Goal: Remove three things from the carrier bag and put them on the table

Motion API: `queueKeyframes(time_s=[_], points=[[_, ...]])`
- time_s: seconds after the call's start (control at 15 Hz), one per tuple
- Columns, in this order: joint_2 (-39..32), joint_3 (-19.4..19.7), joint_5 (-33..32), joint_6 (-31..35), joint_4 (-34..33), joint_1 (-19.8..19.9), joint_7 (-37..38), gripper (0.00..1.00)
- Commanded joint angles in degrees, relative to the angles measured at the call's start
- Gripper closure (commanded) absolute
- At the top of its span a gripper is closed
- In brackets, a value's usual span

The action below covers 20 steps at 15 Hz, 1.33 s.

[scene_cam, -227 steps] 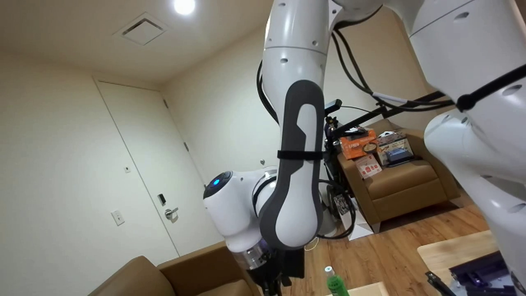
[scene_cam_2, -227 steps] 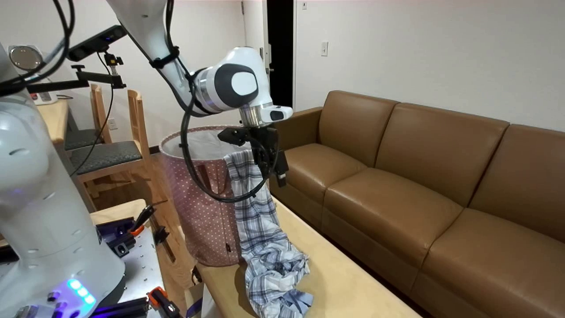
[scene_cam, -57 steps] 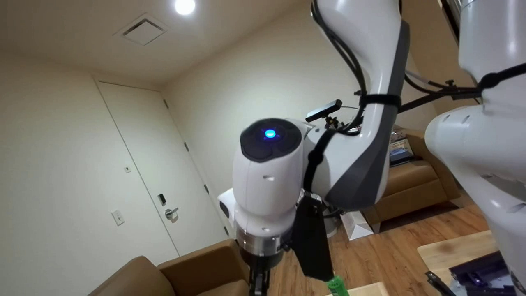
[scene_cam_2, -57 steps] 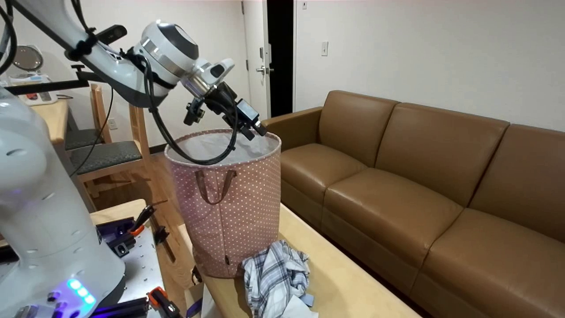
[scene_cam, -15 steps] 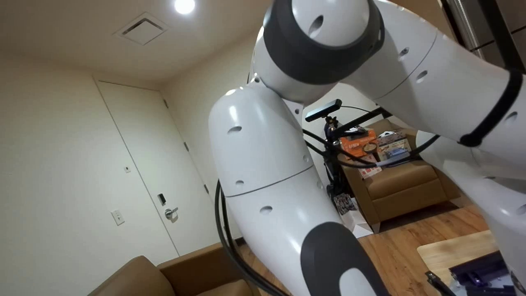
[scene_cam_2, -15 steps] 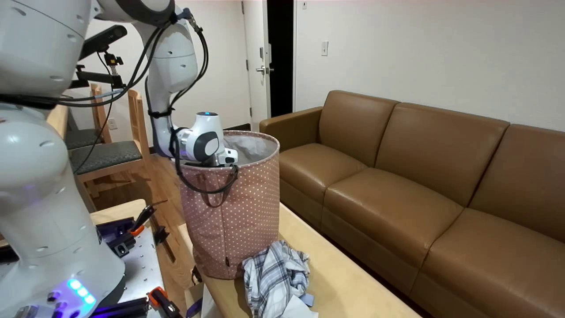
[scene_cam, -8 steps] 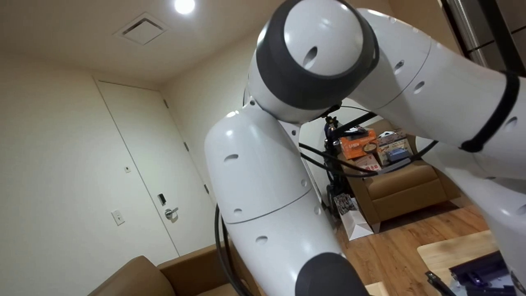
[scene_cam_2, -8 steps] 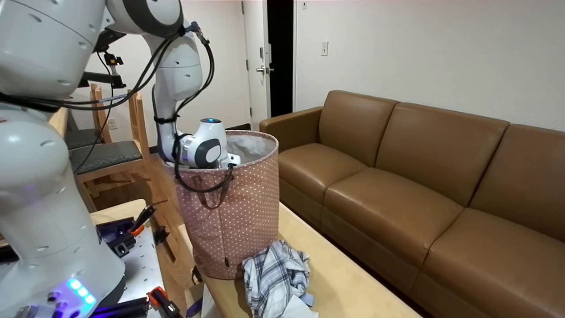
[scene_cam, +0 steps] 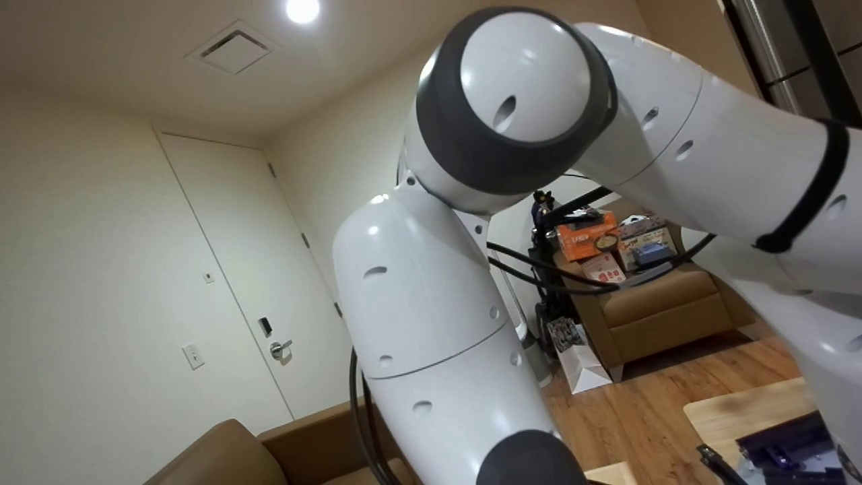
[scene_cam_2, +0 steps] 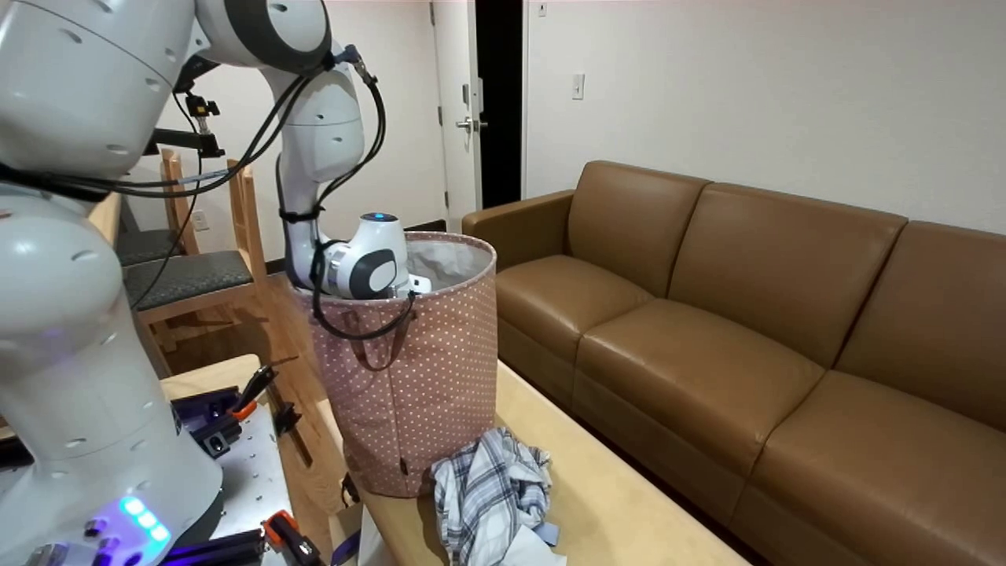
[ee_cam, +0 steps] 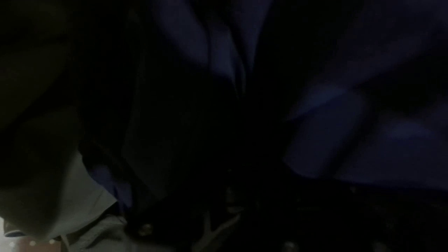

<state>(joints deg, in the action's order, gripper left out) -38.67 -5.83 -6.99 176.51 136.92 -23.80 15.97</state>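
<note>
Pink polka-dot hamper is standing on the wooden bench, hugging the robot-side edge. Your arm is arching over it, wrist sitting in the mouth, partly below the rim. Gripper is hanging inside: in an exterior view the hamper wall is hiding it, and the wrist view is giving you just a dim outline along the bottom. So can't tell if your nearly closed fingers are holding something. Dark blue cloth is filling much of that view in folds; pale grey fabric is showing lower left. Blue-and-white plaid cloth is lying crumpled on the bench at the hamper's foot, closer to the robot-side edge than to the opposite one. Brown leather sofa is running along beyond that opposite edge.
</note>
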Motion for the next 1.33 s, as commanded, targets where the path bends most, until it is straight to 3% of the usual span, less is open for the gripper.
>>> queueKeyframes(time_s=[0.0,0.33,0.47,0.6,0.73,0.87,1.07,1.27], points=[[2.3,-1.0,1.7,1.8,2.2,0.1,-3.7,0.97],[17.0,4.2,0.8,2.2,11.4,-7.4,-1.9,0.93],[23.2,8.3,0.4,3.2,15.3,-12.2,-0.3,0.94],[29.9,14.7,-2.7,3.6,19.3,-18.2,2.6,0.94],[36.7,25.0,-7.3,4.2,23.0,-26.3,5.8,0.93],[41.3,33.6,-15.7,4.9,24.8,-30.2,8.2,0.93],[40.8,34.9,-25.7,4.5,22.3,-25.8,13.4,0.93],[39.8,36.4,-27.2,6.0,22.1,-25.9,15.5,0.93]])
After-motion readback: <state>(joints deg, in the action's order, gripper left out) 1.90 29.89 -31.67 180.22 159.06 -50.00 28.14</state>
